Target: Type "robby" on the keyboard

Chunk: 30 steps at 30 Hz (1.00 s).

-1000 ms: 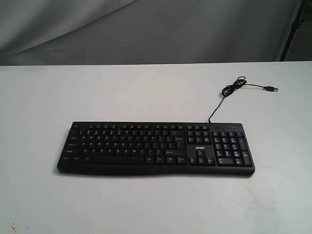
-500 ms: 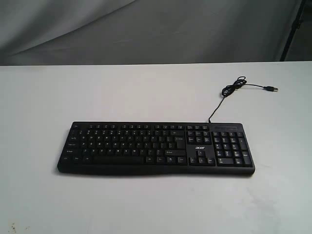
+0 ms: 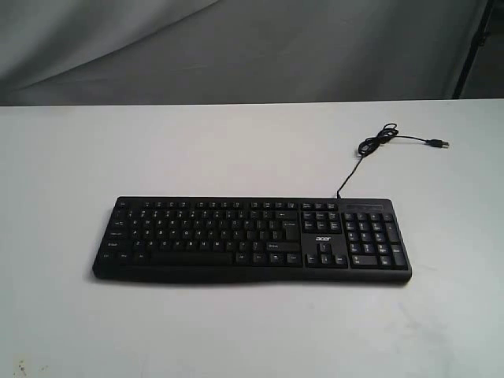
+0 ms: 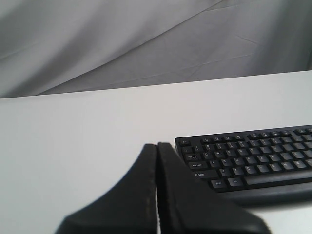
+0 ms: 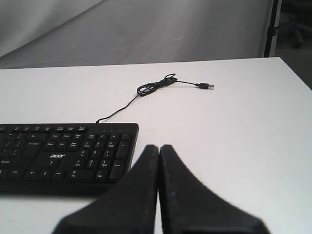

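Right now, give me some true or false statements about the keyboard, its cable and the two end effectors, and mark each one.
1. The keyboard lies flat on the white table. True.
2. The plug of the cable sits in a socket. False: it lies loose on the table.
3. The left end effector and the right end effector are both shut. True.
4. The left end effector is pressing a key. False: it is off the keyboard and touches no key.
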### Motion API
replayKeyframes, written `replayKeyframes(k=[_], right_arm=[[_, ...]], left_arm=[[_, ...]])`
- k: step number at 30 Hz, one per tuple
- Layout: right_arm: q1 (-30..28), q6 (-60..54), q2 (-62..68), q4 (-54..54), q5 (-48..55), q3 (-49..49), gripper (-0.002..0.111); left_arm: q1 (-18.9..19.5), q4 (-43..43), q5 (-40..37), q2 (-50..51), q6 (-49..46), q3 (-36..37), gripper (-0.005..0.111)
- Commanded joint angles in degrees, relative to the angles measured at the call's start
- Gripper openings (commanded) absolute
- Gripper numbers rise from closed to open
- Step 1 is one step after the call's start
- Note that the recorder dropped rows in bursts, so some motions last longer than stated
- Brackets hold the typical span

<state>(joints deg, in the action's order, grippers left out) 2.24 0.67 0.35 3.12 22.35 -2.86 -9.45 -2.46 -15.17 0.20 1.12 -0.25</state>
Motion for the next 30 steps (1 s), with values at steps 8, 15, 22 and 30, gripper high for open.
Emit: replayKeyframes(k=[8,15,22,30], right_arm=[[-0.36,-0.32,-0.35,-0.64,-2.01,2.86,0.000],[-0.36,-0.67,-0.35,-0.64,-2.01,2.86,0.000],[-0.36,-0.67,-0.35,-0.64,-2.01,2.86,0.000],[-0.36,-0.67,-0.35,-0.64,-2.01,2.86,0.000]], left_arm=[[-0.36,-0.27,0.31,-0.20,0.16,0.25,0.000],[-0.36,-0.27,0.31,-0.20,0.16,0.25,0.000],[-0.36,-0.27,0.31,-0.20,0.16,0.25,0.000],[-0.36,-0.27,0.31,-0.20,0.16,0.25,0.000]])
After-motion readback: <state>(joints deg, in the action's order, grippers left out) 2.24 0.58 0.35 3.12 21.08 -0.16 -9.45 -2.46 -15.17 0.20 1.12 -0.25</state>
